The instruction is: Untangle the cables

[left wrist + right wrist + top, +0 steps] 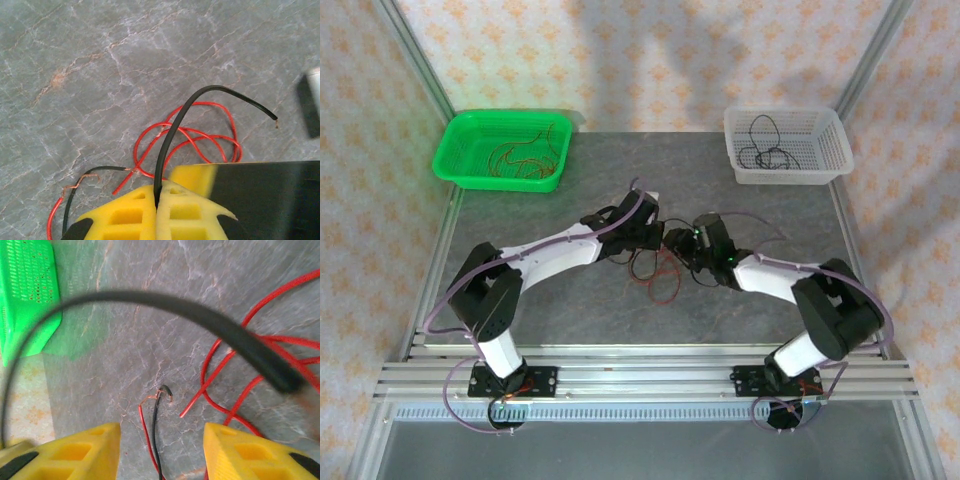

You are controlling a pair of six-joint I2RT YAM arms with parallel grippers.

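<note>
The cables (pixel 658 268) lie as a small red and black tangle on the grey table between my two grippers. My left gripper (pixel 157 200) is shut on a black cable (pixel 170 135), which rises from the yellow pads and arcs right to a bare copper tip. A red cable (pixel 200 137) loops on the table behind it. My right gripper (pixel 162 440) is open and low over the table. A thin red and black pair with twisted copper ends (pixel 155 420) lies between its fingers (pixel 95 450), untouched. The black cable (pixel 200 315) crosses close in front of this camera, with red loops (pixel 225 365) to the right.
A green basket (pixel 505 150) at the back left holds red cables. A white basket (pixel 785 145) at the back right holds black cables. The two arms meet at the table's middle, left gripper (pixel 655 232) and right gripper (pixel 678 240) nearly touching.
</note>
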